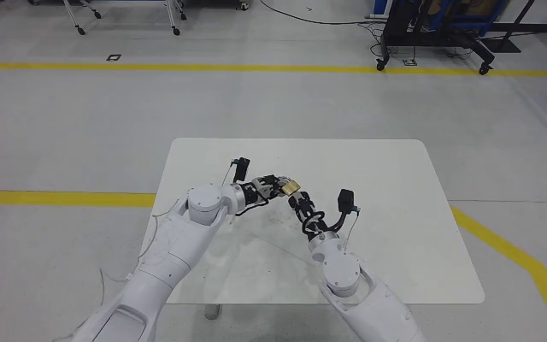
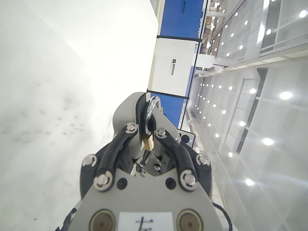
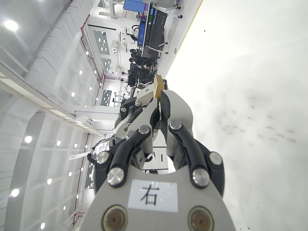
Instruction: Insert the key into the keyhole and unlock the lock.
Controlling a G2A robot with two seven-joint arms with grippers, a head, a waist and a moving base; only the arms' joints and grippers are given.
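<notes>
Grippers of both arms meet over the middle of a white, round-cornered rectangular counter (image 1: pixel 385 256), with a small brass padlock (image 1: pixel 291 185) between them. The left gripper (image 1: pixel 272 183) comes in from the left side of the counter and the right gripper (image 1: pixel 298 202) from the near edge, so that their tips stand just beside each other at the padlock

From the left wrist, the left gripper (image 2: pixel 148 118) is closed tight on the padlock: the curved silver shackle (image 2: pixel 151 106) stands out between the grey fingertips, and a sliver of the brass body (image 2: pixel 148 143) shows deeper in, between the black finger links. From the right wrist, the right gripper (image 3: pixel 160 99) is pinched on a flat silver key (image 3: pixel 160 111), held edge-on between its dark pads, and the brass body of the padlock (image 3: pixel 158 86) sits right at the fingertips, touching or all but touching the key's far end. Whether the key's blade is inside the keyhole cannot be told, since the fingers hide the joint, nor whether the shackle is sprung

Faint dark scuff marks (image 3: pixel 259 126) speckle the counter near the grippers. On the grey floor beyond, a yellow line (image 1: pixel 256 67) runs across, and a black wheeled frame (image 1: pixel 436 38) stands at the far right
</notes>
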